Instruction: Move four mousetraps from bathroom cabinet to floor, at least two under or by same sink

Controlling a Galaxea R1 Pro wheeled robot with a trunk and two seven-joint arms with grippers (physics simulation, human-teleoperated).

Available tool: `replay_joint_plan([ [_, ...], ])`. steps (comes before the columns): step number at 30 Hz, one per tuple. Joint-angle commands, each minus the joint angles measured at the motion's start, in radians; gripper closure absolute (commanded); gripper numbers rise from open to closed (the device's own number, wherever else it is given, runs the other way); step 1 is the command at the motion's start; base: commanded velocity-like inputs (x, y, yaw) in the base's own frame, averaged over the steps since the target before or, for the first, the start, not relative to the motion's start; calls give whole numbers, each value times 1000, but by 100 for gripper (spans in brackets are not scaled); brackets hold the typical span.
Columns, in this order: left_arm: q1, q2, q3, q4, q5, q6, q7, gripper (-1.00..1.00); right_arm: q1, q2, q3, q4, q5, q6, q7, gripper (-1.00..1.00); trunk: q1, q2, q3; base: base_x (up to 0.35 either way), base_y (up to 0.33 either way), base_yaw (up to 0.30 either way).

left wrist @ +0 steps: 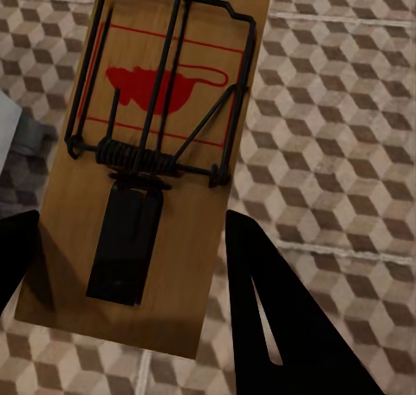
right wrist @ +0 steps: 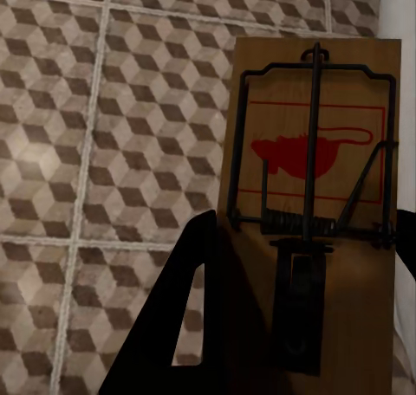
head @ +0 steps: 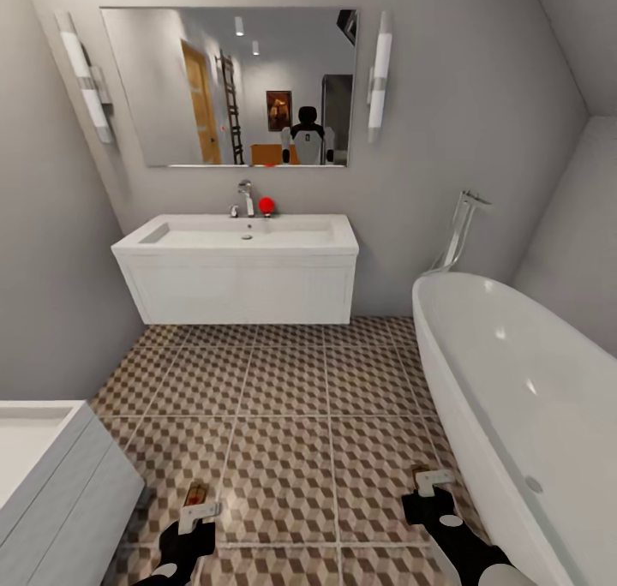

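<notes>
Head view – room: a white wall-hung sink (head: 236, 265) is seen on the far wall under a mirror (head: 227, 86), with a white bathtub (head: 523, 415) along the right side and a white unit (head: 51, 483) at the lower left.
Head view – floor: the cube-patterned tiled floor (head: 283, 397) is seen between sink and bathtub.
Head view – left gripper (head: 199, 511): seen low at the left, with a mousetrap (head: 194, 494) held at its tip, well apart from the sink.
Head view – right gripper (head: 433, 481): seen low at the right, just beside the bathtub wall, with a second mousetrap (head: 422, 475) at its tip.
Left wrist view – jaws: the black fingers (left wrist: 286, 326) are seen closed against both long edges of the wooden mousetrap (left wrist: 165, 170); the trap is gripped, with tiles behind it.
Left wrist view – trap: a red mouse print and a dark wire spring are noted on its face.
Right wrist view – jaws: one black finger (right wrist: 186, 317) is pressed to the side of the mousetrap (right wrist: 312, 204), the other is seen at the opposite edge; the trap is gripped above the tiles.
</notes>
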Motion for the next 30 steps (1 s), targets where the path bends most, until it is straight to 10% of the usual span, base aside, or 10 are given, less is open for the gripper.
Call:
replay_joint_plan([
  [1, -2, -1, -8, 4, 4, -6, 5, 100, -1, 0, -8, 2, 10, -4, 0, 100, 0, 0, -1, 128, 0, -2],
  [30, -2, -1, -8, 4, 4, -6, 5, 100, -1, 0, -8, 2, 10, -4, 0, 100, 0, 0, -1, 119, 0, 62],
])
